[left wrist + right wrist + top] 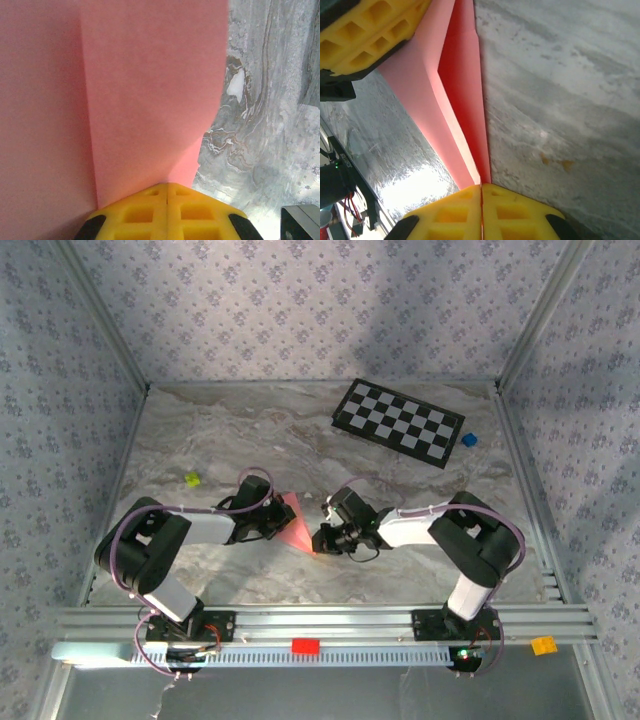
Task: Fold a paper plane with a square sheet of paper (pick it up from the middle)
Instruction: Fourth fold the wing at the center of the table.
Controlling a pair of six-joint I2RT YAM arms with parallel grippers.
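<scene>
Lying well beyond the paper plane (292, 520): checkerboard (400, 423).

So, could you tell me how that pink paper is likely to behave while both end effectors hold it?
Probably floppy: the pink paper bows sideways beyond the left end effector. Likely light, since pinches by it and the right end effector hold it. The fold lines may stiffen it slightly.

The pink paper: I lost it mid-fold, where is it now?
In the top view the pink paper sits centre-front, pinched between the left gripper and right gripper, with the checkerboard far behind to the right.
</scene>
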